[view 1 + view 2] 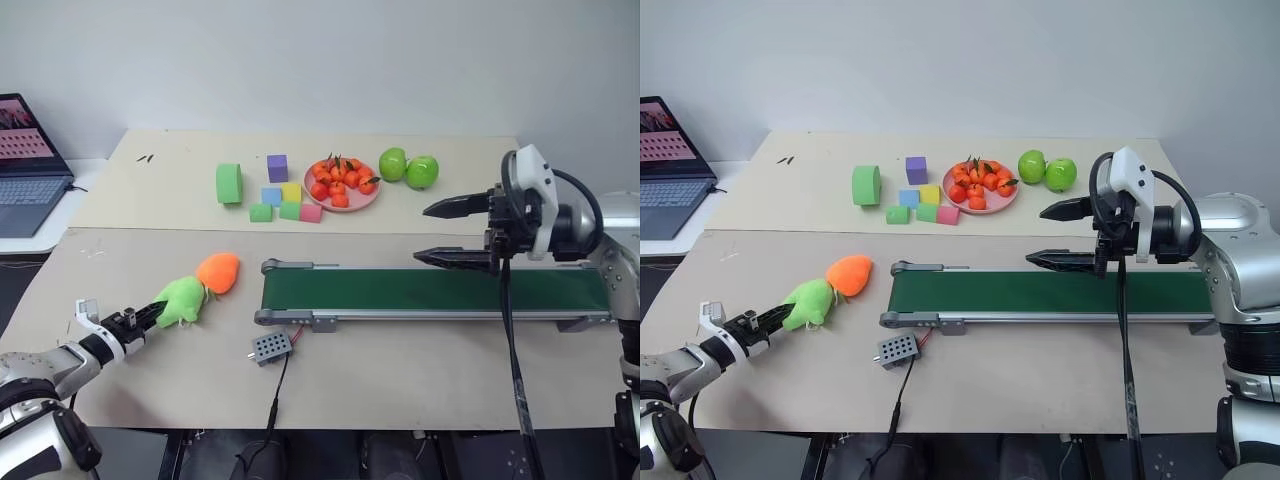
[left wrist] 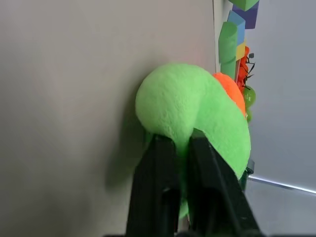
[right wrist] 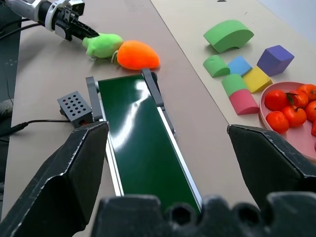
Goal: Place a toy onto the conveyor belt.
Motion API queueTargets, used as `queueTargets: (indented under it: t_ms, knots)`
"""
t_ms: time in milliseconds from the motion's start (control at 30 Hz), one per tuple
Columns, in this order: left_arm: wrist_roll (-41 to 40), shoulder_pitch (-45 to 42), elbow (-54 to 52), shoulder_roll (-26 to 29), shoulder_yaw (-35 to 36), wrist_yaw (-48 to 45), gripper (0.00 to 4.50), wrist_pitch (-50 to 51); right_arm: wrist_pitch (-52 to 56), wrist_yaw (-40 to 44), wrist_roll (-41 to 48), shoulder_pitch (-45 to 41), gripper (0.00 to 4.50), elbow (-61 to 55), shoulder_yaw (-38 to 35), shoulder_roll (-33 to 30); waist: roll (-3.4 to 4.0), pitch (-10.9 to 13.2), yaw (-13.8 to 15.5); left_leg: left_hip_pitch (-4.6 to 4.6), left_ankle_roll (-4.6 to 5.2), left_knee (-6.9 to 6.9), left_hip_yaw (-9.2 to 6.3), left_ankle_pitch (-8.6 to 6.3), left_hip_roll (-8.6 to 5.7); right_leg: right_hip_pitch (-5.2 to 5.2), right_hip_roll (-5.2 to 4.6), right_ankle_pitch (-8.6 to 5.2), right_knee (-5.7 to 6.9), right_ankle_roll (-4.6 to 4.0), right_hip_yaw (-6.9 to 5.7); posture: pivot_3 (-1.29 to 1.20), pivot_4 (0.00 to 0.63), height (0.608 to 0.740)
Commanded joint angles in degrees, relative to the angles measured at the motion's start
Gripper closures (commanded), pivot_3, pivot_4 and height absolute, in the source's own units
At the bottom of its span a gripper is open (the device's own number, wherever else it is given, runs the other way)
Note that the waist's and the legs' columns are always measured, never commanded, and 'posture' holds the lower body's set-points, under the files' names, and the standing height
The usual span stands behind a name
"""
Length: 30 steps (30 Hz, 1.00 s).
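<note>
Two left fingers [image 2: 173, 163] pinch the toy [image 1: 181, 300] beside the conveyor belt [image 1: 430, 290]; right fingers [image 1: 455, 207] spread wide.

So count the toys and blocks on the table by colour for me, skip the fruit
Green: 4, the toy, the big half-round block, two small blocks
Orange: 1, the plush
Purple: 1
Blue: 1
Yellow: 1
Pink: 1
Total: 9
</note>
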Motion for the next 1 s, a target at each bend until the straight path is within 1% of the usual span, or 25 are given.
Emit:
queueTargets:
  t_ms: [33,100,200,267,333,400,467,533,600,667,700,767,900,1000]
  knots:
    - [0.93,2.21,-5.59,1.04,-2.66,-5.08,4.49,-2.36,-1.13,-0.27,-0.04,-0.94,0.00,-0.25,-0.92,0.21,-0.01,0.00,-0.03,0.00,0.00,0.00,0.00,0.00,0.00,0.00,0.00,0.00,0.00,0.00,0.00,0.00,0.150,0.738]
    - [0.13,3.01,-7.04,1.42,-2.45,-6.31,4.49,-1.85,-1.36,-0.19,-0.26,-1.03,0.00,0.05,-0.73,0.49,0.00,0.00,-0.08,-0.01,0.00,-0.01,0.00,0.00,0.01,-0.01,0.00,0.00,-0.01,0.00,0.00,0.00,0.150,0.738]
    - [-1.15,2.40,-8.33,3.10,0.42,-3.19,4.49,-0.85,-2.15,0.23,-0.94,-1.51,0.00,1.23,-0.11,1.02,-0.01,0.01,-0.14,-0.02,0.00,-0.02,0.00,0.00,0.01,-0.04,0.00,0.00,-0.02,0.00,0.00,0.00,0.150,0.738]
    - [-2.14,1.67,-10.48,3.58,1.15,-2.73,4.49,0.29,-2.48,0.55,-1.25,-1.86,0.00,1.76,0.21,1.27,-0.06,0.03,-0.23,-0.02,0.00,-0.02,0.00,0.00,0.02,-0.05,0.00,0.00,-0.01,0.00,0.00,0.00,0.150,0.738]
    - [-4.60,-0.55,-14.88,4.29,2.58,-2.19,4.49,2.60,-2.92,0.80,-1.53,-2.81,0.00,2.56,0.68,1.74,-0.07,0.04,-0.20,-0.03,0.00,-0.01,0.00,0.00,0.02,-0.06,0.00,0.00,-0.01,0.00,0.00,0.00,0.150,0.738]
    - [-6.43,-2.19,-24.02,4.52,1.74,-3.03,4.49,2.57,-3.49,1.08,-1.98,-4.00,0.00,3.62,1.23,2.32,-0.09,0.05,0.04,-0.07,0.00,0.01,-0.02,0.00,0.02,-0.06,0.00,0.00,-0.01,0.00,0.00,0.00,0.150,0.738]
    - [-6.38,-2.68,-35.84,3.50,-1.64,-2.85,4.49,0.00,-3.95,1.43,-2.45,-4.61,0.00,4.36,1.55,2.68,-0.11,0.06,0.12,-0.17,-0.03,0.03,-0.10,0.01,0.02,-0.08,0.00,0.00,-0.03,0.00,-0.05,0.00,0.150,0.738]
    - [-6.04,-3.58,-44.99,1.74,-4.92,-1.40,4.49,-2.26,-4.22,1.66,-2.68,-4.83,0.00,4.78,1.64,2.81,-0.11,0.06,0.18,-0.31,-0.07,0.05,-0.15,0.03,0.02,-0.15,0.00,0.00,-0.08,0.00,-0.06,0.00,0.150,0.738]
    - [-4.18,-5.49,-52.44,0.32,-9.04,0.43,4.49,-5.78,-4.34,1.89,-2.74,-4.75,0.00,4.89,1.46,2.73,-0.10,0.06,0.18,-0.36,-0.18,0.05,-0.15,0.04,0.01,-0.19,-0.02,0.00,-0.16,0.00,-0.05,0.00,0.150,0.738]
    - [-3.00,-7.94,-57.35,-0.55,-12.92,1.66,4.49,-7.82,-4.09,2.01,-2.59,-4.26,0.00,4.49,1.16,2.49,-0.10,0.06,0.12,-0.52,-0.39,0.04,-0.14,0.16,0.01,-0.25,-0.02,0.01,-0.36,0.00,-0.05,0.00,0.150,0.738]
    - [-2.08,-9.27,-59.22,-1.12,-14.86,2.05,4.49,-9.56,-3.83,2.05,-2.43,-3.91,0.00,4.19,0.96,2.30,-0.11,0.06,0.12,-0.61,-0.46,0.05,-0.13,0.20,0.01,-0.29,-0.02,0.02,-0.42,0.00,-0.06,0.00,0.150,0.738]
    - [2.28,-11.94,-61.75,-1.46,-20.31,2.74,4.49,-14.32,-3.47,1.86,-2.40,-3.17,0.00,3.74,0.58,1.87,-0.11,0.06,0.06,-0.77,-0.46,0.12,-0.15,0.20,0.01,-0.36,-0.02,0.04,-0.46,0.01,-0.13,0.00,0.150,0.738]
    - [20.56,-14.93,-61.31,1.01,-35.64,0.63,4.49,-34.28,-3.39,0.85,-2.54,-2.14,0.00,3.26,-0.29,1.49,-0.09,0.06,-0.20,-0.78,-0.44,0.11,-0.09,0.19,0.00,-0.36,-0.01,0.06,-0.58,0.02,-0.12,0.00,0.150,0.738]
    - [28.10,-15.58,-60.15,1.71,-41.65,-2.90,4.49,-47.02,-3.42,0.31,-2.41,-1.31,0.00,2.83,-0.93,1.31,-0.08,0.06,-0.12,-0.78,-0.41,0.07,-0.04,0.18,0.00,-0.35,-0.01,0.07,-0.62,0.01,-0.12,0.00,0.150,0.738]
